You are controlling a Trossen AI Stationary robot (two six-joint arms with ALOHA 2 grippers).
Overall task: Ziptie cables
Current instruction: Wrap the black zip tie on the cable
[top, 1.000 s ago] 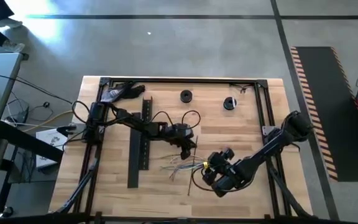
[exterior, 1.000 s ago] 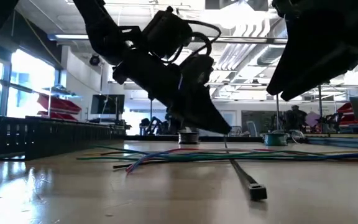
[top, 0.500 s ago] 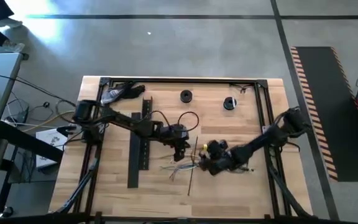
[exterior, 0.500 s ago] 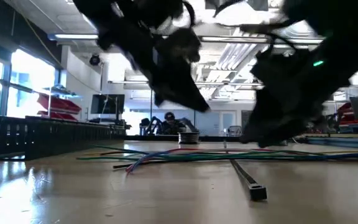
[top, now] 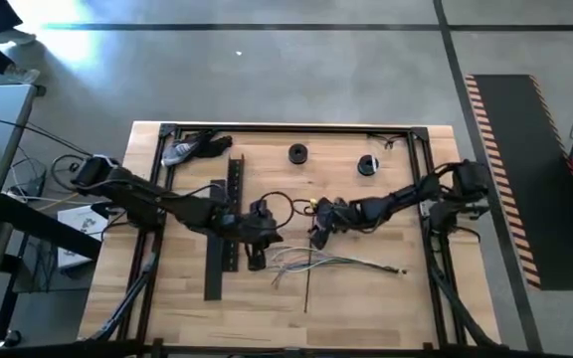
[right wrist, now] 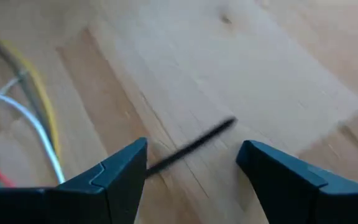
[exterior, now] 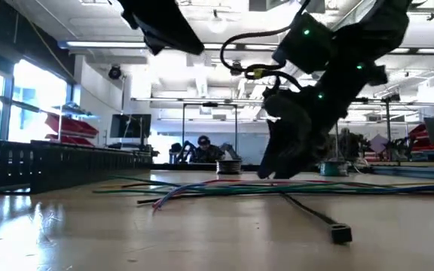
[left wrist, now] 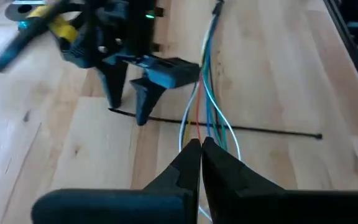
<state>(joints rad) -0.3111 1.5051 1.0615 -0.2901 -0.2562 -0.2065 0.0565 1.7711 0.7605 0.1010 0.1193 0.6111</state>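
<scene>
The cables (top: 326, 262), thin white, green, blue and red wires, lie loose on the wooden table; they also show in the low view (exterior: 202, 187) and the left wrist view (left wrist: 208, 93). A thin black zip tie (top: 307, 283) lies across them, its head (exterior: 341, 233) toward the near edge. My right gripper (right wrist: 194, 155) is open and points down at the tie's far end (right wrist: 201, 145), one finger on each side of it. My left gripper (left wrist: 201, 148) is shut, raised above the table (exterior: 164, 30) just left of the cables' left ends.
The long black slotted channel (top: 223, 234) lies left of the cables, close to my left gripper. Two black round parts (top: 297, 153) (top: 367, 166) and a hand tool (top: 192, 147) sit near the far edge. Bare wood lies toward the near edge.
My right gripper has swung from the near right toward the far edge and table centre, then come down over the zip tie's far end. My left gripper has risen and gone toward the left edge, away from the cables. The tie's head end has shifted a little.
</scene>
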